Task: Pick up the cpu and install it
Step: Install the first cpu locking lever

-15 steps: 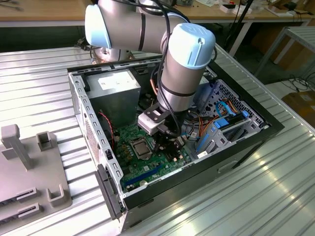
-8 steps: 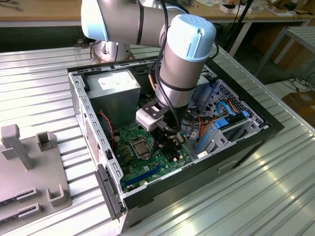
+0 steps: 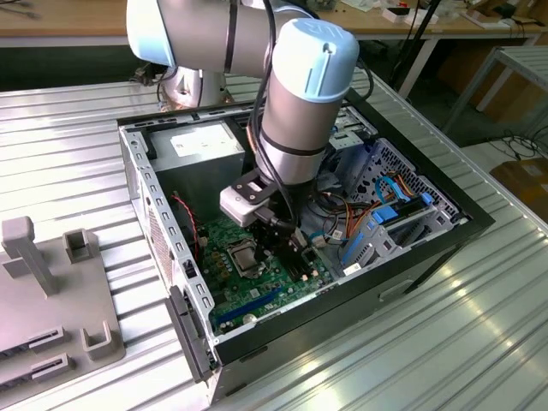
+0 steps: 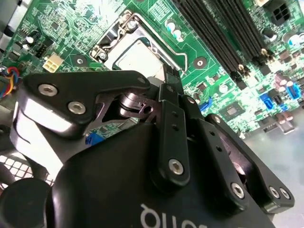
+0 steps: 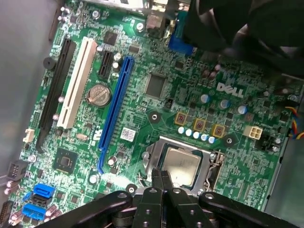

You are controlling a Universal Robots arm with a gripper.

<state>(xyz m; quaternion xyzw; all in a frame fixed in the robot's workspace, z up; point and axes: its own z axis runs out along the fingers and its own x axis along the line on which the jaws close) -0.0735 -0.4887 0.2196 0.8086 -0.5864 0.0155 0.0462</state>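
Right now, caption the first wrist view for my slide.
Shut gripper poised over the cpu seated in the socket on the green motherboard.

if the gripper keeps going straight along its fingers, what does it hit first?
Most likely the cpu seated in its socket: the gripper has its fingers shut and pointing at the chip's near edge, though the remaining gap is unclear.

The exterior view looks down at an angle from outside the open computer case (image 3: pixel 300 248), far enough to take in the whole case and the arm (image 3: pixel 295 94). Both wrist views sit close above the green motherboard (image 5: pixel 142 95), looking past the gripper (image 5: pixel 161 183) at it. All three views share the motherboard and its socket (image 4: pixel 137 54).
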